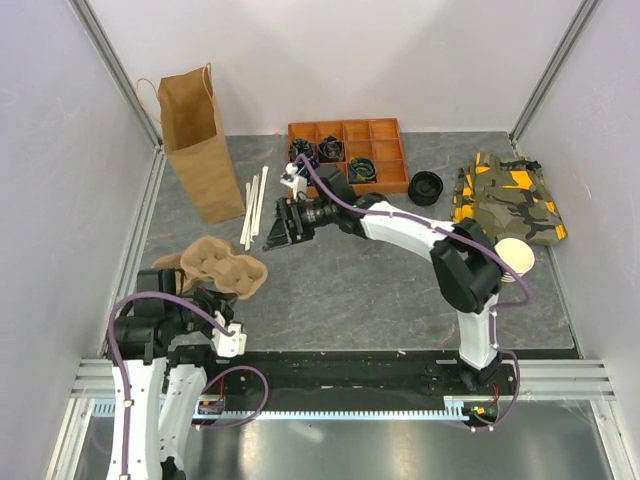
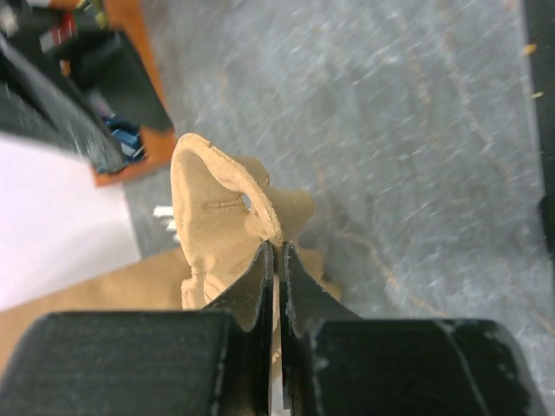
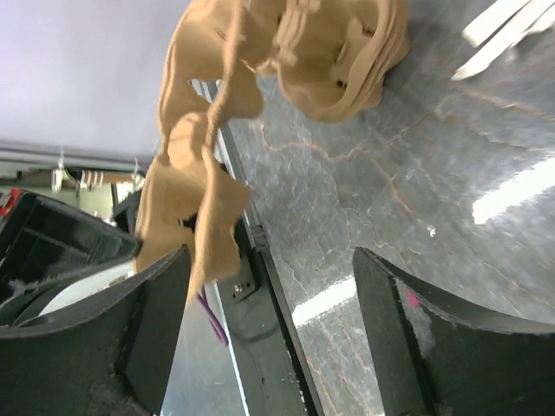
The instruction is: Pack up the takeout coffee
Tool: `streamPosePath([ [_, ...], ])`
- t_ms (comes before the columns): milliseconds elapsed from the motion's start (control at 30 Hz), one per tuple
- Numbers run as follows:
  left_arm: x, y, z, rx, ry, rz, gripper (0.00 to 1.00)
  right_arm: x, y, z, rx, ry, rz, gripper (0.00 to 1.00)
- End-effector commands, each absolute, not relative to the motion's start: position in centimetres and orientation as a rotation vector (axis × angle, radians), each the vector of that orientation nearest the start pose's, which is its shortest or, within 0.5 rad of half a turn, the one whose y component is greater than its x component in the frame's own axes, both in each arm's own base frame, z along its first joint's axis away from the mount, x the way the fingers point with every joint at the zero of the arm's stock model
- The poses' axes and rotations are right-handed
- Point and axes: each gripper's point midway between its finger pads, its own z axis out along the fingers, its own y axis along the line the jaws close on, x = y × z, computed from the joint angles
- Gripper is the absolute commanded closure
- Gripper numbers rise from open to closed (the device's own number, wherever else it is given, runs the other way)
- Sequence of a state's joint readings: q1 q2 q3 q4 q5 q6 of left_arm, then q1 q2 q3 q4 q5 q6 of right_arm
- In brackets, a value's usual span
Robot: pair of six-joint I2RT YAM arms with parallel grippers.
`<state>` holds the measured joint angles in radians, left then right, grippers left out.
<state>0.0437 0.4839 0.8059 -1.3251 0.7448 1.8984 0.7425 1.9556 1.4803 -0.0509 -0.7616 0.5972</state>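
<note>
Well, the tan kraft-paper cup with the white inside (image 1: 517,256) is half hidden. The right arm's elbow covers its near-left side as it stands at the right of the grey stone-patterned table (image 1: 350,290), just beside the camouflage-patterned cloth bundle (image 1: 505,200). Its top shows pale, and I cannot tell whether it is one cup or several nested.

My left wrist view is partly blocked by its own black fingers, and the background there is blurred. The left arm sits folded at the near left corner. The left gripper (image 2: 276,251) is pinched tight on a thin wall of the moulded brown pulp cup carrier (image 1: 225,265). I cannot say whether the carrier's far end rests on the table.

The right arm stretches from its base across to the far left. The right gripper (image 1: 283,228) has its jaws spread wide with nothing between them, next to the thin white sticks (image 1: 253,208). From above it is clearly apart from the carrier, though the right wrist camera makes it look closer.
</note>
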Motion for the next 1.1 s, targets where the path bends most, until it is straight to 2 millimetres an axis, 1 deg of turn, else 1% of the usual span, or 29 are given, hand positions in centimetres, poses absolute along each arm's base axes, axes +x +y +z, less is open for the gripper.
streamPosePath([
  [0,13.4,-10.6,18.1,2.071,0.758,0.054,0.98,26.9,47.2,17.2,-0.805,2.222,1.579,0.18],
  [33,13.3,-10.8,18.0,2.087,0.715,0.056,0.98,26.7,47.7,17.2,-0.819,2.213,1.588,0.19],
  [67,13.3,-11.0,17.9,2.092,0.696,0.034,0.98,26.0,48.3,16.7,-0.835,2.221,1.601,0.20],
  [100,13.1,-11.2,17.8,2.098,0.680,0.020,0.98,25.9,48.8,17.0,-0.847,2.204,1.607,0.20],
  [167,13.1,-11.3,17.7,2.109,0.647,0.014,0.98,25.2,49.6,16.2,-0.862,2.222,1.623,0.22],
  [300,13.2,-11.3,17.0,2.127,0.619,0.025,0.98,24.4,50.2,15.3,-0.869,2.251,1.668,0.29],
  [333,13.2,-11.3,16.9,2.137,0.610,0.029,0.98,24.2,50.2,15.0,-0.872,2.260,1.679,0.33],
  [367,13.2,-11.3,16.8,2.138,0.609,0.030,0.98,24.0,50.2,15.1,-0.878,2.259,1.691,0.38],
  [400,13.2,-11.3,16.6,2.138,0.611,0.027,0.98,24.0,50.1,15.1,-0.880,2.257,1.695,0.46],
  [433,13.2,-11.3,16.5,2.137,0.614,0.023,0.98,23.8,50.1,15.3,-0.886,2.251,1.699,0.65],
  [467,13.5,-11.2,16.5,2.135,0.619,0.032,0.98,23.8,50.0,15.6,-0.886,2.244,1.697,0.74],
  [500,13.6,-11.2,16.6,2.126,0.621,0.041,0.98,23.6,49.8,15.5,-0.888,2.245,1.693,0.82],
  [533,13.7,-11.2,16.7,2.100,0.666,0.028,0.98,23.6,49.8,16.1,-0.891,2.233,1.693,0.91],
  [600,14.1,-11.2,17.3,2.058,0.699,0.038,0.98,23.7,49.5,16.1,-0.883,2.234,1.680,1.00],
  [633,14.2,-11.2,17.5,2.048,0.712,0.040,0.96,23.6,49.4,16.4,-0.884,2.224,1.673,1.00],
  [667,14.1,-11.2,17.7,2.036,0.726,0.033,0.93,23.7,49.2,16.5,-0.880,2.223,1.667,1.00],
  [700,14.1,-11.2,18.2,2.013,0.762,0.024,0.91,23.7,49.0,16.1,-0.870,2.236,1.655,1.00],
  [733,14.1,-11.2,18.4,2.005,0.776,0.020,0.87,23.8,48.7,16.4,-0.866,2.228,1.647,1.00],
  [767,14.1,-11.1,18.7,1.996,0.789,0.021,0.72,23.8,48.4,16.3,-0.861,2.233,1.640,1.00],
  [800,14.3,-11.0,19.0,1.975,0.820,0.019,0.61,23.9,48.2,16.3,-0.850,2.237,1.629,1.00],
  [833,14.3,-11.0,19.3,1.960,0.833,0.028,0.53,24.6,47.7,16.9,-0.827,2.224,1.611,1.00],
  [867,14.5,-10.9,19.7,1.939,0.852,0.037,0.41,24.9,47.2,16.8,-0.808,2.232,1.598,1.00],
  [900,14.6,-10.8,20.0,1.910,0.892,0.037,0.33,25.3,46.8,17.1,-0.791,2.227,1.588,1.00],
  [933,14.6,-10.6,20.1,1.902,0.913,0.044,0.29,26.5,45.8,18.1,-0.751,2.207,1.568,1.00],
  [967,14.7,-10.2,20.1,1.900,0.937,0.068,0.25,27.0,45.3,18.4,-0.733,2.202,1.555,1.00],
  [1000,14.6,-10.0,20.2,1.870,0.992,0.053,0.24,27.4,44.5,18.3,-0.713,2.207,1.542,1.00],
  [1033,15.0,-9.8,20.5,1.844,1.021,0.062,0.23,28.3,43.2,19.6,-0.681,2.180,1.526,1.00],
  [1067,15.2,-9.6,20.8,1.815,1.066,0.064,0.22,28.4,42.0,18.7,-0.654,2.209,1.505,1.00],
])
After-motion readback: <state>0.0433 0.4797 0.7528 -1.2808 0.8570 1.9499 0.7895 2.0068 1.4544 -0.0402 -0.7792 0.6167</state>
